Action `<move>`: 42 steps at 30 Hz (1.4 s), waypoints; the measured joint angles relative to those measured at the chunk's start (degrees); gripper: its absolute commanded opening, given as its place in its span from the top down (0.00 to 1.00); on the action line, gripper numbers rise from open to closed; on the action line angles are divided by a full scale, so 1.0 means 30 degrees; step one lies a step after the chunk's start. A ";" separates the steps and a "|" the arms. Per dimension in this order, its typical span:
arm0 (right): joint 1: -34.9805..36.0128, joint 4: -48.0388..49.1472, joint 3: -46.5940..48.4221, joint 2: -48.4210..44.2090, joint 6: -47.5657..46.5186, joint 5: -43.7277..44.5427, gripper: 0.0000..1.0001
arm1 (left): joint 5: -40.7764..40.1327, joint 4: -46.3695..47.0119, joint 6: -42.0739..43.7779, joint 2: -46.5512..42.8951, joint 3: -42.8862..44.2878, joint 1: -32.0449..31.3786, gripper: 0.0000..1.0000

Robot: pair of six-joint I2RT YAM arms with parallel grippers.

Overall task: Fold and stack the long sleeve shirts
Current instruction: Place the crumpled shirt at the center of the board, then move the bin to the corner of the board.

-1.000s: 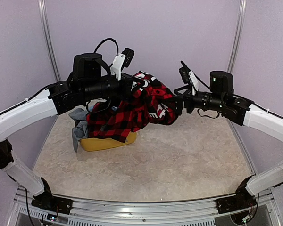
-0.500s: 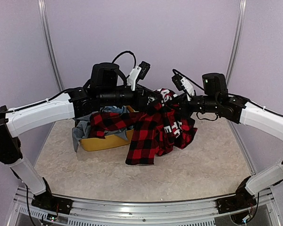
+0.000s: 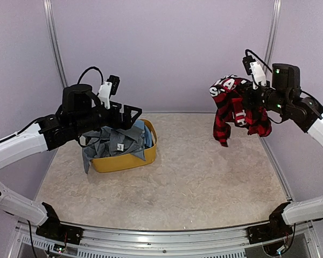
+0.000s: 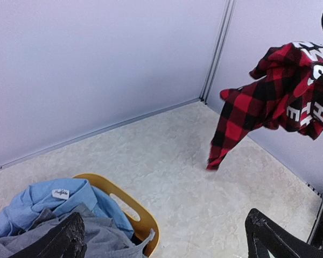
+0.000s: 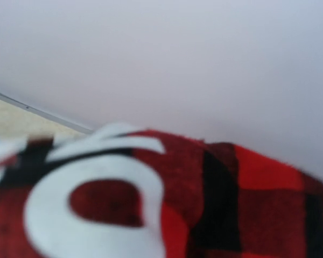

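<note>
A red-and-black check long sleeve shirt (image 3: 232,107) with white lettering hangs bunched in the air at the right, one sleeve dangling above the table. My right gripper (image 3: 254,100) is shut on its upper part. In the right wrist view the shirt (image 5: 231,204) fills the lower frame and hides the fingers. My left gripper (image 3: 130,116) stands open and empty above the yellow tub (image 3: 124,162). A grey shirt (image 3: 110,143) and a pale blue shirt (image 3: 146,134) lie crumpled in the tub. The left wrist view shows the blue shirt (image 4: 48,201), the grey shirt (image 4: 99,242) and the hanging check shirt (image 4: 269,102).
The yellow tub (image 4: 137,209) sits at the table's back left. The back wall and its metal corner post (image 3: 270,37) stand close behind the hanging shirt. The right wall is near the right arm. Beige tabletop (image 3: 194,177) stretches between the tub and the shirt.
My left gripper opened, let go of the check shirt and drew back left over the tub. My right gripper shut on the shirt and carried it up and to the right.
</note>
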 measured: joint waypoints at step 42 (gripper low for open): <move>0.0000 0.0678 -0.4779 0.2871 0.2718 -0.7344 0.02 | -0.4175 -0.7191 0.5501 1.0375 0.4947 -0.2965 0.29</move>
